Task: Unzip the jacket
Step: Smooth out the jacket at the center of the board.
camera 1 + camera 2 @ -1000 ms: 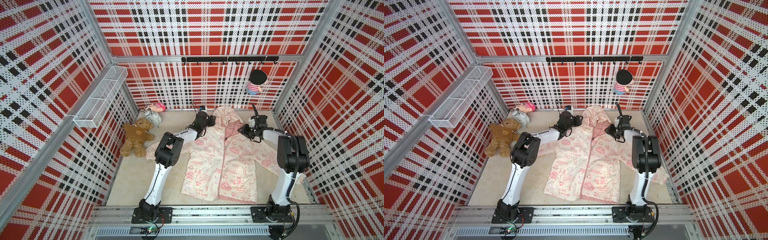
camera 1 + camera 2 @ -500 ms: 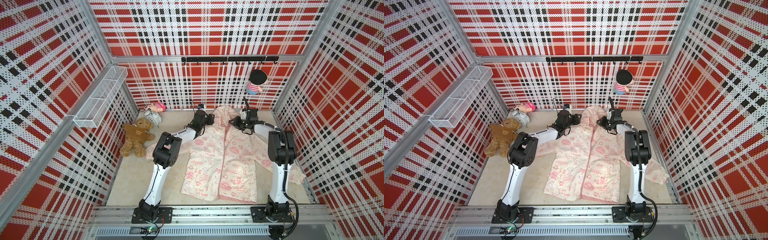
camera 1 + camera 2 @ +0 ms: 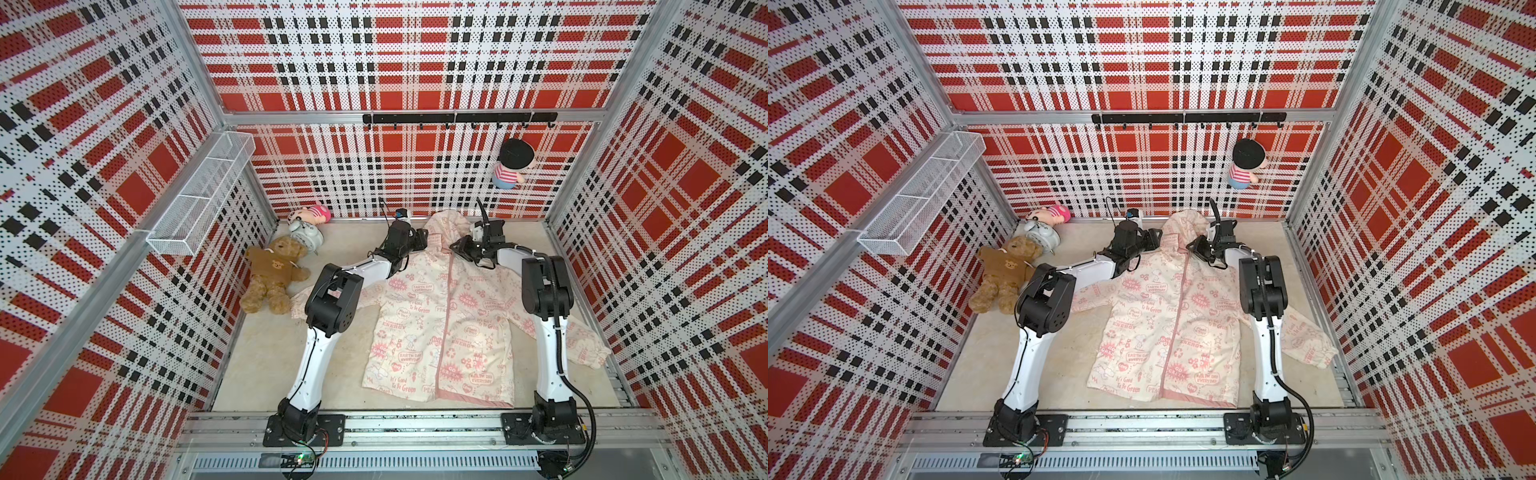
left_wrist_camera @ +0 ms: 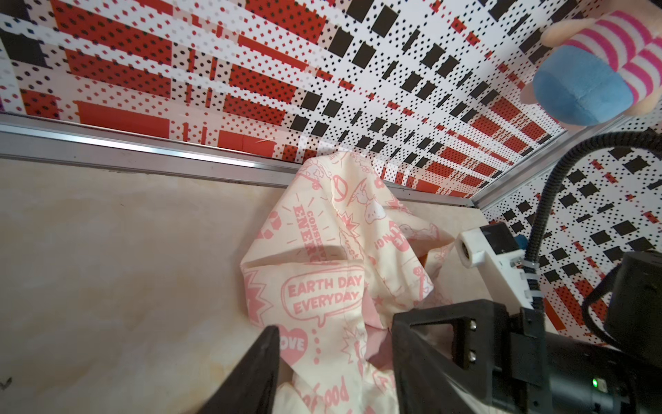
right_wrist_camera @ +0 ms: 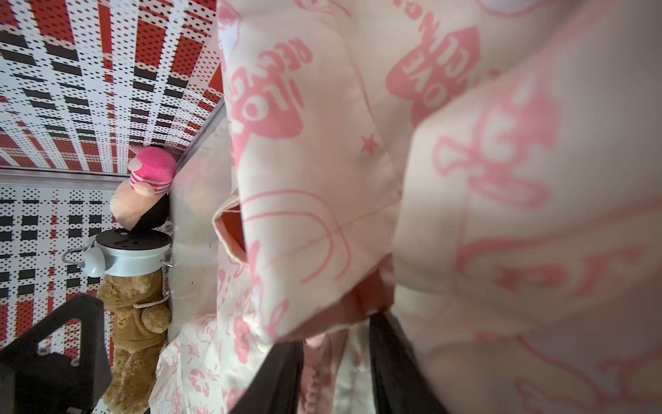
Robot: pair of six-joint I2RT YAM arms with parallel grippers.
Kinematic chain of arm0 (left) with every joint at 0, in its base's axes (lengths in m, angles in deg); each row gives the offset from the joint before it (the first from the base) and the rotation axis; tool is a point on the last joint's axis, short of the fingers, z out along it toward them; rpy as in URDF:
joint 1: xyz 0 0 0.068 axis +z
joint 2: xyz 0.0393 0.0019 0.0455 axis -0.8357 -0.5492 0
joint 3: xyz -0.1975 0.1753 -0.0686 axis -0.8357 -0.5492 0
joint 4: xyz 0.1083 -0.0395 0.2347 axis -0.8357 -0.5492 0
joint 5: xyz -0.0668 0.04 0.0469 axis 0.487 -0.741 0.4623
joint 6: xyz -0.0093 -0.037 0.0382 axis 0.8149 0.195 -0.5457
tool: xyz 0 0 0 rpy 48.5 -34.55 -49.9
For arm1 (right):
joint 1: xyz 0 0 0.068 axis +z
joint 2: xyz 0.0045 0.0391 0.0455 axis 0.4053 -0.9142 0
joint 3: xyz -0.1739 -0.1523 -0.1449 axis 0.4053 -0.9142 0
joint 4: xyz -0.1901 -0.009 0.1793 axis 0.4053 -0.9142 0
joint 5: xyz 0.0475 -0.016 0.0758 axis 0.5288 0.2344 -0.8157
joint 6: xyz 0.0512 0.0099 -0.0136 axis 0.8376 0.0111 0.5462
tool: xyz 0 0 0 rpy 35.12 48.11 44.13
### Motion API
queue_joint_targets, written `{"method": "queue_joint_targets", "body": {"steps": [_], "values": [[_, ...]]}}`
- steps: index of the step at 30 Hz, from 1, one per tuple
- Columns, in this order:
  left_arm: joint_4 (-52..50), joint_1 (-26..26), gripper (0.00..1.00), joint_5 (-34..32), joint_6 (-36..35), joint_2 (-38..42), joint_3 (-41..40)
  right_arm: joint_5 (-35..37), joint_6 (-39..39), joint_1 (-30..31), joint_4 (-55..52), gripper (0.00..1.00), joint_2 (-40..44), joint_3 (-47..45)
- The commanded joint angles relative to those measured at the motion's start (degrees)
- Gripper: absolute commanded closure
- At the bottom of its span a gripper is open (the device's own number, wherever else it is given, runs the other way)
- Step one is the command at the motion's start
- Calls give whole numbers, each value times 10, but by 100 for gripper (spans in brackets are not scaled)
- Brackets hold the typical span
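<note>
Left pincer (image 4: 333, 344) stands apart and empty above the jacket (image 3: 440, 328) beside its hood (image 3: 442, 224). Right pincer (image 5: 336, 347) is apart too, straddling the top of the pink zip (image 3: 446, 332). In both top views the jacket lies flat mid-frame on the surface (image 3: 266, 365), zip closed, hood toward the upper edge

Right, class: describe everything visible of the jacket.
The jacket is cream fabric with pink cartoon and slogan prints, a hood, pink zipper closed and pink hem band. It lies flat, front up, sleeves spread, on the beige floor. The left gripper hovers empty and the right gripper straddles fabric beside the collar; grip unclear.
</note>
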Motion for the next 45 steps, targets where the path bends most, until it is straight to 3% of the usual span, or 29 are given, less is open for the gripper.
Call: {"method": "queue_joint_targets", "body": {"steps": [1,6,8,9,14,21,26,32,41,45], "values": [[4,-2,45,-10,-19,20,3,1,-22,-2,-27,61,19,-20],[-33,-5,32,-19,-47,11,45,8,-46,-30,-1,53,158,-118],[-52,-8,5,-22,-61,3,67,7,-57,-44,14,51,215,-157],[-61,-12,2,-20,-72,-2,81,7,-65,-52,19,51,244,-177],[-140,-31,2,-37,-157,-58,186,14,-113,-70,32,50,348,-254],[-375,-28,2,-36,-179,-199,460,46,-175,-70,94,49,434,-364],[-380,-44,2,-76,-198,-202,438,51,-183,-71,140,48,461,-410],[-386,-72,2,-90,-181,-254,486,51,-180,-69,137,48,480,-429],[-375,-75,22,-116,-117,-280,492,63,-193,-59,98,49,500,-443],[-370,-72,41,-142,-100,-281,492,70,-196,-54,86,50,499,-446]]}}
